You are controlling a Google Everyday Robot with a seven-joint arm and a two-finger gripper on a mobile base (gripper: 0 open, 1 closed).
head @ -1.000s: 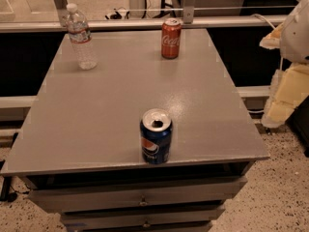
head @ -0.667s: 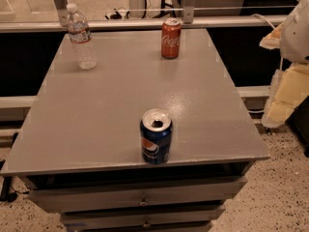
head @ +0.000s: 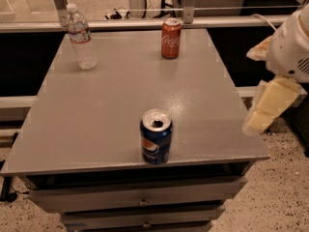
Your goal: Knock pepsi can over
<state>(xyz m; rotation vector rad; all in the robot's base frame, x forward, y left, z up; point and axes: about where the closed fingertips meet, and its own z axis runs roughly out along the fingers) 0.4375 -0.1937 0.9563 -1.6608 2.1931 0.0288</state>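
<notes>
1. Step: approach, with no contact made. The pepsi can [head: 156,137] stands upright at 6 o'clock on the counter [head: 96,110], close to the front edge, with its opened top facing up.
2. The gripper [head: 270,105] hangs off the counter's right side, at about 3 o'clock from the pepsi can and well apart from it. It sits beyond the counter edge, over the floor.
3. Jaws: they are spread wide open. They hold nothing that I can see.
4. Arm [head: 292,47] pose: the white housing sits high at the right frame edge, and the pale gripper section angles down and to the left toward the counter corner.
5. Next move, my read: bring the gripper in over the right edge, travelling toward 9 o'clock at upper-can height. Then push sideways through the can's top half so it tips rather than slides.
6. Risk: the can is near the front lip. A push with any 6 o'clock component could send it off the counter, so keep the push lateral or toward 12.
7. Not targets: the Coca-Cola can [head: 171,38] at 12–1 o'clock and the water bottle [head: 82,40] at 11 o'clock. Both stand at the far edge, well apart from the sweep path.
</notes>
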